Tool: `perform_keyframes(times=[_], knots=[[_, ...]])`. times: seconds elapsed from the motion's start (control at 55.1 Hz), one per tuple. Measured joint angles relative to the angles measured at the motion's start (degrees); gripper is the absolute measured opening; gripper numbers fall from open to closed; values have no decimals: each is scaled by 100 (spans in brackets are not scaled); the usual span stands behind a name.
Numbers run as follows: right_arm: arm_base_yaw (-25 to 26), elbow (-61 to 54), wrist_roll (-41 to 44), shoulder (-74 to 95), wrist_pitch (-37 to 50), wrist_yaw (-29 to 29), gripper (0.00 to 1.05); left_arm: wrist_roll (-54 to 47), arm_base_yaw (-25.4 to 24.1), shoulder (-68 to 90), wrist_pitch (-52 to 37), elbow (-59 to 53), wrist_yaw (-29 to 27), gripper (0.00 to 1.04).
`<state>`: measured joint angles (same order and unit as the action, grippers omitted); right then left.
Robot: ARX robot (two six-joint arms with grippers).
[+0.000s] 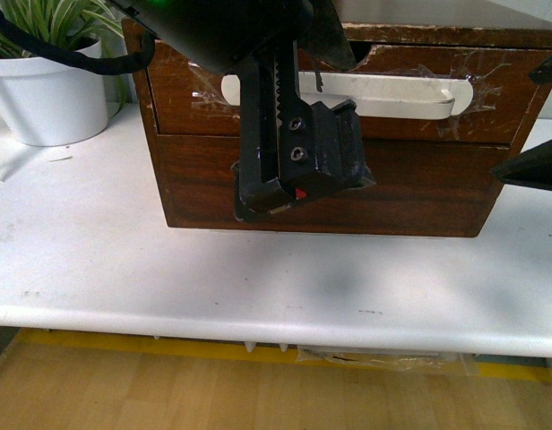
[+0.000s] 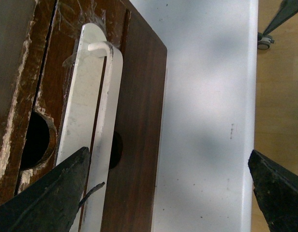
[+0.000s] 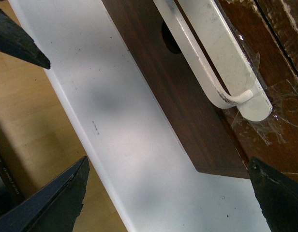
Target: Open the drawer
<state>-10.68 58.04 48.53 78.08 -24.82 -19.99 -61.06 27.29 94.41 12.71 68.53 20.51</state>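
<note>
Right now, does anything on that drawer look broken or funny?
Yes. The drawer has a white handle that is only stuck on with crinkly clear tape at its ends. The rim by the round notch is chipped, with pale wood showing through the dark brown.

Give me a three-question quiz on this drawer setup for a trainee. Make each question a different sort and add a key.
1. True or false: the left gripper is shut on the white handle of the drawer.
2. Multiple choice: in the front view, what stands on the table to the left of the cabinet? A) a potted plant B) a mug C) a stack of books
3. Fill in: the handle is fixed to the drawer front with clear ____.
Key: 1 false, its jaws stand wide open; 2 A; 3 tape.
</note>
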Motion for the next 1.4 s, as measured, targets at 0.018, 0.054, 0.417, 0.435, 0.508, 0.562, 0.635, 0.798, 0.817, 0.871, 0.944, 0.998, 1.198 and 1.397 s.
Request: perform_keyframes(times=[0.018,0.054,0.417,0.435,0.508,0.562,0.635,0.798,0.817,0.871,0.944,0.998,1.198,1.397], knots=[[-2,17,4,20,0,-15,96,-20,-17,37,20,31,-11,99],[-9,39,11,39,0,-26,96,-44,-39,96,46,79,-50,99],[-72,339,101,492,-2,-94,96,-503,-262,546,455,457,-299,99],[-72,341,101,501,4,-94,96,-511,-267,551,459,468,-299,99],[-87,413,103,621,42,-92,96,-597,-304,599,483,551,-365,99],[-101,476,103,706,52,-90,96,-658,-328,621,553,601,-409,99],[-129,527,98,809,96,-68,96,-754,-356,632,632,627,-452,99],[-238,695,52,1091,188,-70,96,-837,-402,656,942,680,-424,99],[-256,723,46,1132,197,-70,96,-837,-407,656,942,680,-420,99],[-319,826,9,1257,223,-70,96,-837,-435,656,955,680,-385,99],[-367,896,-33,1353,293,-50,96,-835,-459,656,942,680,-361,99],[-404,946,-48,1425,302,-46,96,-835,-474,656,940,680,-337,99],[-490,992,-31,1600,254,-59,96,-841,-520,656,992,678,-264,99],[-511,1049,74,1585,-127,-367,96,-1047,-538,597,1370,678,-197,99]])
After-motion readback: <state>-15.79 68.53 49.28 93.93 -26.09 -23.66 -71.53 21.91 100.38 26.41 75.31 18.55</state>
